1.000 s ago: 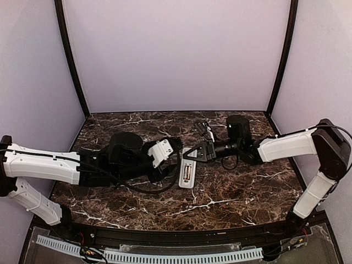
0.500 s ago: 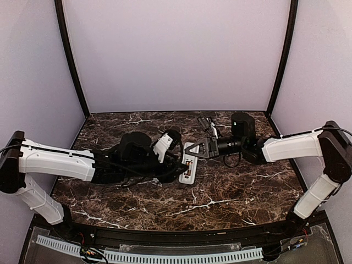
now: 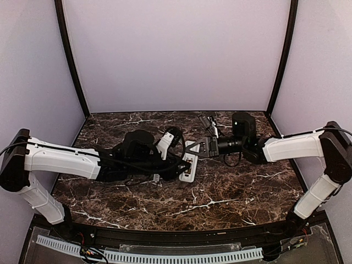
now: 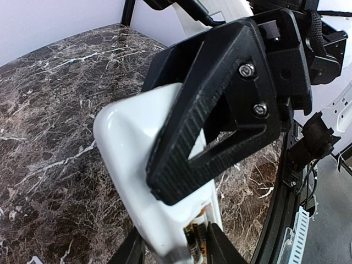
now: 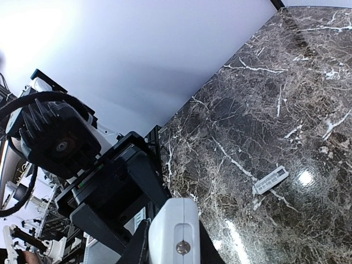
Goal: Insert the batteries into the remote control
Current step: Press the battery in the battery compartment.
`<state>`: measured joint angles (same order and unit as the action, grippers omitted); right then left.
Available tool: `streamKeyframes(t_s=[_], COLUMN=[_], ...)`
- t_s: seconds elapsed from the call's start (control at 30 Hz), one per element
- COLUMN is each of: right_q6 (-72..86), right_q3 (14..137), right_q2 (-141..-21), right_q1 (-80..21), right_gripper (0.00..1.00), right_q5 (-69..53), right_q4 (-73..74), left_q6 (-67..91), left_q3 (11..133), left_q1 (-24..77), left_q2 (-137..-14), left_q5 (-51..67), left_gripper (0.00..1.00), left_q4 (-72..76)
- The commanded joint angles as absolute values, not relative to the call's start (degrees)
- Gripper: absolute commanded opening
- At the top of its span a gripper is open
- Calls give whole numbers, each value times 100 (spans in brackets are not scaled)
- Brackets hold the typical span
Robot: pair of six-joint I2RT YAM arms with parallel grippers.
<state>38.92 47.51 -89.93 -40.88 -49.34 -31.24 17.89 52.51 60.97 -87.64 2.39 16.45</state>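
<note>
The white remote control (image 3: 189, 163) is held slanted above mid-table between both grippers. My left gripper (image 3: 177, 166) is part open at its near half; in the left wrist view (image 4: 173, 252) its fingers (image 4: 220, 248) flank the remote (image 4: 129, 159), and a battery (image 4: 194, 242) shows in the open recess. My right gripper (image 3: 199, 148) is shut on the remote's far end. In the right wrist view (image 5: 174, 245) the remote's end (image 5: 175, 220) sits between its fingers. One right finger (image 4: 220, 115) lies across the remote's back.
A small flat white plastic piece (image 5: 270, 180) lies on the marble table (image 3: 231, 192), apart from the remote. The left arm (image 3: 66, 159) stretches across the left side, the right arm (image 3: 286, 146) across the right. Walls close in the back and sides.
The left gripper has swung in from the left and partly closed at the remote. The remote has shifted a little away from the near edge, with the right gripper moving back with it.
</note>
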Motion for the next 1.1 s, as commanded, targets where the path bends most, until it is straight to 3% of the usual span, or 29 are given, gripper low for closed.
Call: streamKeyframes(t_s=[0.0, 0.23, 0.47, 0.7, 0.83, 1.07], right_q6=[4014, 3931, 3676, 3806, 4136, 4561], right_q3=[4790, 4646, 4155, 3950, 3821, 3763], right_q2=[-8696, -8596, -8182, -8161, -8279, -8515], right_q1=[-4172, -3966, -3530, -3487, -3493, -3606], right_gripper=[0, 0, 0, 0, 0, 0], right_q5=[-5037, -4900, -4623, -4178, -4028, -3988], right_q4=[-3382, -3091, -2721, -2677, -3058, -3555], left_q6=[1648, 1055, 1022, 1348, 1425, 1139], left_q3=[5496, 5673, 5368, 5010, 4985, 5950], left_q1=[6025, 5899, 5654, 5653, 6007, 6536], left_q2=[-8986, -8644, -7993, -7879, -8076, -9221], left_q5=[-83, -48, -738, -144, -333, -454], left_gripper=[37, 63, 68, 76, 83, 91], left_q4=[1172, 601, -443, -85, 636, 588])
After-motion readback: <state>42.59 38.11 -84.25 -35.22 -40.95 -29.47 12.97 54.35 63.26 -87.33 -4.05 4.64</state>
